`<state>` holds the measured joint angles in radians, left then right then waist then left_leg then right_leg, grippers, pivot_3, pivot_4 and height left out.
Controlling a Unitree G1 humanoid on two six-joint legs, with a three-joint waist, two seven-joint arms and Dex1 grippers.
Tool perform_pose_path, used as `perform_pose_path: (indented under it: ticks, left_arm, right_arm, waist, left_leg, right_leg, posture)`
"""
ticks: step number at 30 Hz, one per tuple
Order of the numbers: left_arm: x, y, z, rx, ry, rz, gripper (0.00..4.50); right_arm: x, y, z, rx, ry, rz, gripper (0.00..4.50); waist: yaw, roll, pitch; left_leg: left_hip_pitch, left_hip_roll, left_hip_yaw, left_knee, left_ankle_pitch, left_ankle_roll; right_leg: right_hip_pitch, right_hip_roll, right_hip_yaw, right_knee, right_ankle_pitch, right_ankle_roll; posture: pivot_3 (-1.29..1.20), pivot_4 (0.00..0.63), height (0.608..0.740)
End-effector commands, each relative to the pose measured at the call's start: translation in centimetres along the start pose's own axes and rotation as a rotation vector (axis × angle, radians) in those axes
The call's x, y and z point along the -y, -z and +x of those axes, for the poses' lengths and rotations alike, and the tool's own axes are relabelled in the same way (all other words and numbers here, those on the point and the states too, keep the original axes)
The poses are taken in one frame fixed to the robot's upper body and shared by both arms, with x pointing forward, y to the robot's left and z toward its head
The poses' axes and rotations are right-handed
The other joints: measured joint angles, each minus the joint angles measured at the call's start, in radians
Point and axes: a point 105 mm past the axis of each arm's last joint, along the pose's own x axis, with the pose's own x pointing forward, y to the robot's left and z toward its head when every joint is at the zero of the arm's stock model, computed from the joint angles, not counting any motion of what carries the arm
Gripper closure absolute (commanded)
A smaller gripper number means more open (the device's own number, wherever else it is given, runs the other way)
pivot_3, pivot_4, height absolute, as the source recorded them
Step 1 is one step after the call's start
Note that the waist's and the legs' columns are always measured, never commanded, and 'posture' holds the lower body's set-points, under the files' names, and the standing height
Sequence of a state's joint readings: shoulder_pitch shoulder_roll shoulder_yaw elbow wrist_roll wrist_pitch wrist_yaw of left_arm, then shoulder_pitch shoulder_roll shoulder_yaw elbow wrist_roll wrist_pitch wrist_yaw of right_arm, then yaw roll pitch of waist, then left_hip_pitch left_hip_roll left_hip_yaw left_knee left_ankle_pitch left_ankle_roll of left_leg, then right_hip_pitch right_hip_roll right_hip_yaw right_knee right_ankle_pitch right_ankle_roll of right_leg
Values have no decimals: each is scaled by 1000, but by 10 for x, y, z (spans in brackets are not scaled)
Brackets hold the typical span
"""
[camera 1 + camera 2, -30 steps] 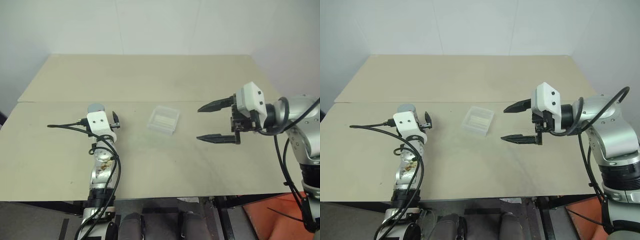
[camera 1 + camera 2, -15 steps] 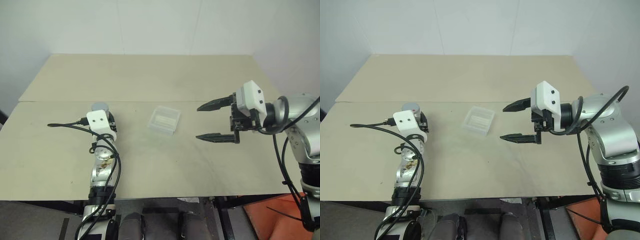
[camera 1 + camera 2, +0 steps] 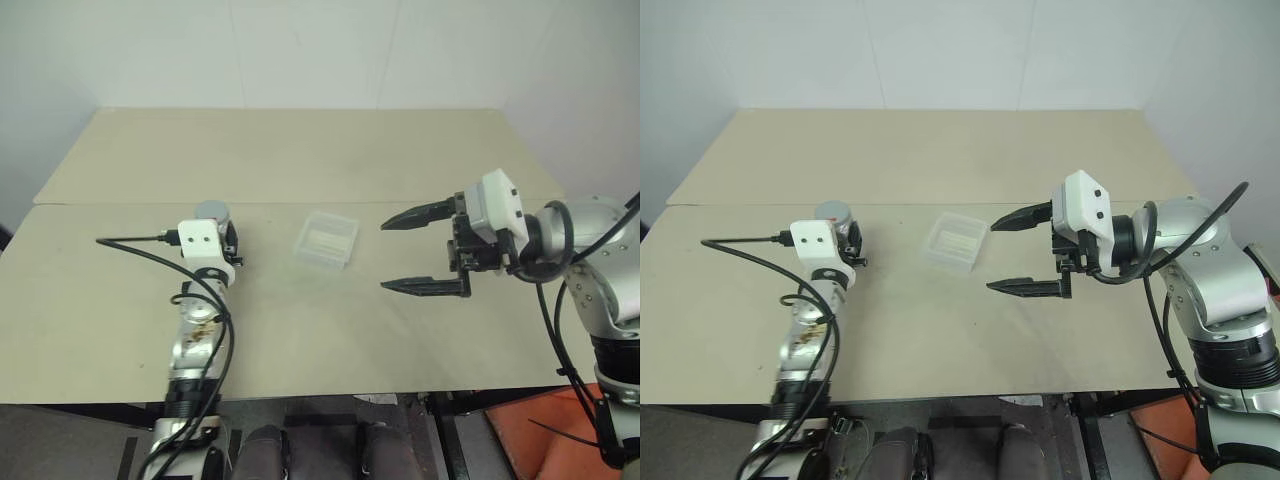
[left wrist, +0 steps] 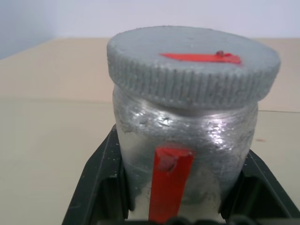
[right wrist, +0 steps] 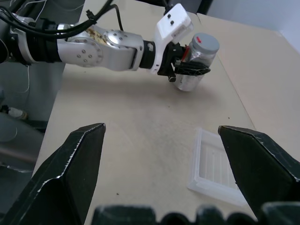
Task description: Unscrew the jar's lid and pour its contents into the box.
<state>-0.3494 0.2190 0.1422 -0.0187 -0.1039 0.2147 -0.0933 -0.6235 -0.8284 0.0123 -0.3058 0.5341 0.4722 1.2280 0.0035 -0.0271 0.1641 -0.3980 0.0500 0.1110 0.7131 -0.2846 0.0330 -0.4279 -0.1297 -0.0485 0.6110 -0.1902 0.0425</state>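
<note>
**Ana:** Jar [image 4: 187, 154] first, where does it sit?

**Ben:** Between the two black fingers [image 4: 96, 187] of the left hand [image 5: 187, 70]. That hand is clenched on the jar's clear body, one finger on each side, around its middle. The red stripe on the jar's side faces the wrist camera.

**Ana:** And the lid [image 4: 193, 58]?

**Ben:** On the jar, grey with a ribbed edge and a red mark on top. From the head camera its round top [image 3: 212, 210] shows just past the white block of the left wrist. I cannot tell from the head views whether the jar touches the desk [image 3: 300, 150]; from the right wrist it looks upright, with its base at or just above the surface.

**Ana:** The contents?

**Ben:** I cannot make them out, though the jar's wall is see-through.

**Ana:** Where is the box [image 3: 327, 240]?

**Ben:** Flat on the tan desk, roughly in the middle, between the two arms. It is a shallow clear tray with rounded corners, standing apart from the jar on the jar's right.

**Ana:** The right hand [image 3: 395, 255]?

**Ben:** Released, its two black fingers spread wide with nothing between them. It hangs above the desk to the right of the box, fingertips pointing left toward it, near but not touching. One finger [image 3: 415, 214] sits farther from the robot, the other [image 3: 420, 286] nearer.

**Ana:** Anything else on the desk?

**Ben:** A black cable [image 3: 135, 241] runs out to the left from the left wrist block.
</note>
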Motion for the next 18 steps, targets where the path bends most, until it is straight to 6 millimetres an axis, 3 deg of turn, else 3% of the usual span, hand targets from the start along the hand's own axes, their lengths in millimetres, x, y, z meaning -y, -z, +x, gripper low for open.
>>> perform_pose_path:
  ticks: [1,6,11,18]
  left_arm:
    - [0,-43,-15,87,302,58,2577]
    - [-1,-69,-40,56,644,69,2577]
    - [16,-84,-59,-30,979,-6,2577]
    - [37,-97,-46,-15,1165,-42,2577]
  right_arm:
    - [10,-15,3,53,74,-14,0]
    - [20,-22,17,110,139,44,0]
    - [27,-42,40,170,166,134,0]
    - [27,-66,69,217,138,181,0]
  waist:
    - [-9,0,0]
    - [-13,1,0]
    - [-9,1,0]
    - [-7,1,0]
  left_leg:
    - [0,0,0,0,0,0]
    - [-1,0,0,0,1,-1]
    - [-3,0,0,0,4,-6]
    - [-5,-1,1,0,4,-7]
  right_leg:
    - [-1,0,0,0,0,0]
    - [-2,0,0,0,0,0]
    - [-3,0,0,1,0,0]
    - [-4,0,0,1,0,0]
  posture:
    - [0,150,740]
    - [0,150,740]
    - [0,150,740]
    - [0,150,740]
